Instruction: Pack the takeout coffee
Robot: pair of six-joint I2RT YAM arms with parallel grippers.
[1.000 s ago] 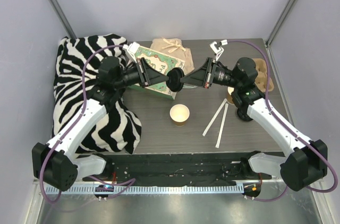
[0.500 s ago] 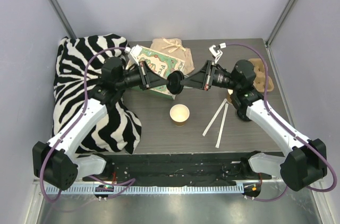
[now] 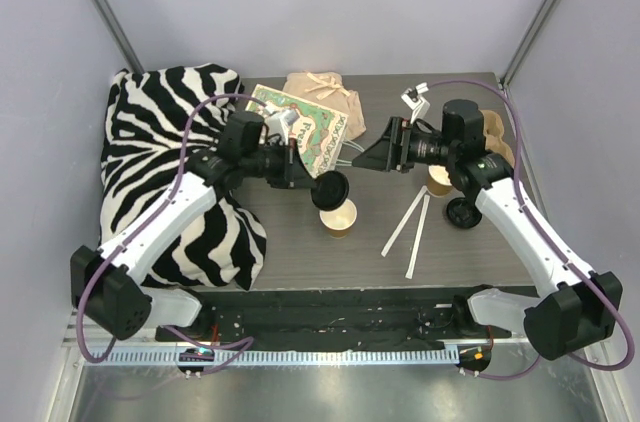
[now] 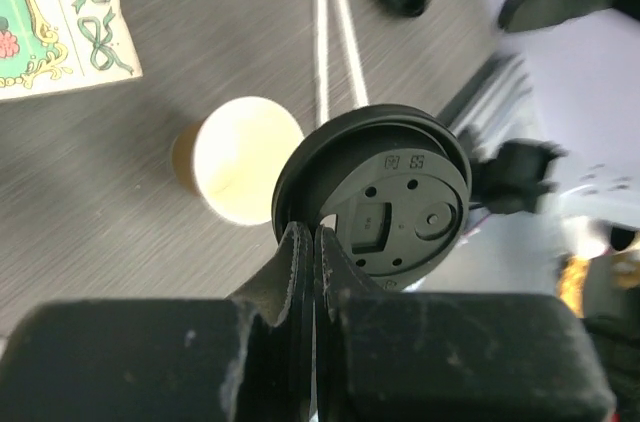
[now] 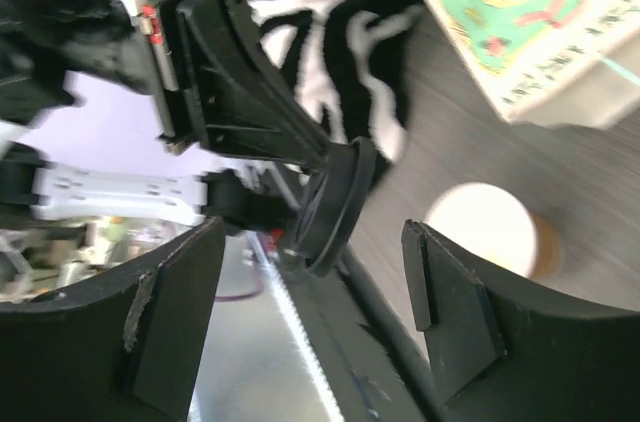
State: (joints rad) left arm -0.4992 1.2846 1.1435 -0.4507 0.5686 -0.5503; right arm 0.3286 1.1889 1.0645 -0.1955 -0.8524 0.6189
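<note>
No lidded takeout coffee is in view. My left gripper (image 3: 312, 182) is shut on the rim of a loose black lid (image 3: 331, 189), which it holds on edge just above and behind an open brown paper cup (image 3: 338, 215). The left wrist view shows the lid (image 4: 385, 197) pinched between the closed jaws (image 4: 313, 242), with the cup's pale inside (image 4: 240, 157) beyond it. My right gripper (image 3: 368, 157) hangs open to the right of the lid, apart from it. From its wrist I see the lid (image 5: 335, 204) edge-on and the cup (image 5: 480, 222).
A zebra-striped bag (image 3: 150, 162) lies at the left. A green patterned box (image 3: 310, 127) and a brown paper bag (image 3: 322, 92) sit behind. Two white sticks (image 3: 405, 222), another black lid (image 3: 462, 212), a second cup (image 3: 438, 179) and a cardboard carrier (image 3: 498, 147) are on the right.
The lid passed from my right gripper to my left. The right jaws opened and drew back to the right. My left arm carried the lid down toward the open cup.
</note>
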